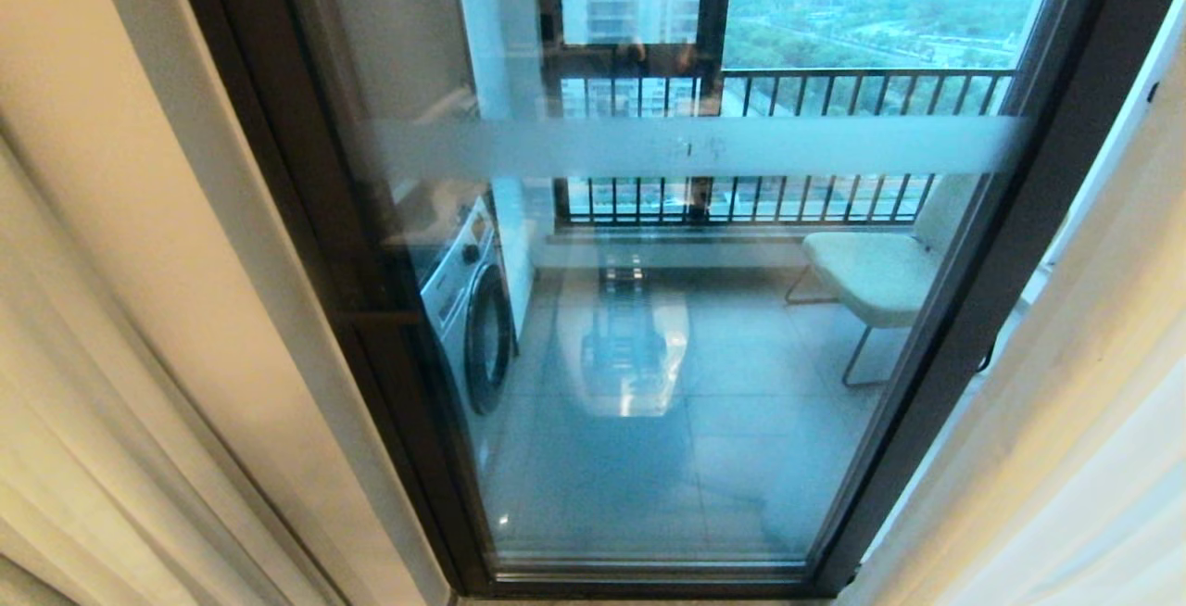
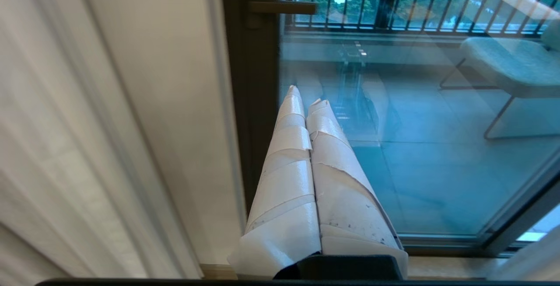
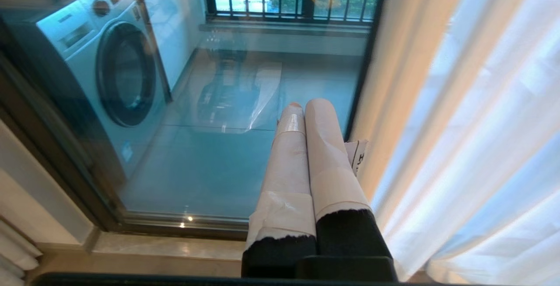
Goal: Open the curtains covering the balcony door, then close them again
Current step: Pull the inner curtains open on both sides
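The balcony door [image 1: 704, 458] fills the middle of the head view, its clear pane in a dark frame crossed by a frosted band [image 1: 704, 147]. The curtains hang gathered at both sides and leave the glass uncovered: beige drapes on the left [image 1: 120, 309], a beige drape with a white sheer on the right [image 1: 1093, 402]. Neither arm shows in the head view. My left gripper [image 2: 305, 95] is shut and empty, beside the left drape [image 2: 65, 146] and the door frame [image 2: 258, 102]. My right gripper [image 3: 306, 106] is shut and empty, next to the right drape [image 3: 407, 80] and sheer [image 3: 481, 146].
Behind the glass stand a washing machine [image 1: 468, 309] on the left and a pale chair [image 1: 876, 272] on the right, with a dark barred railing [image 1: 788, 87] beyond. My own reflection [image 1: 630, 347] shows in the pane. A light sill [image 3: 153, 251] runs along the door's foot.
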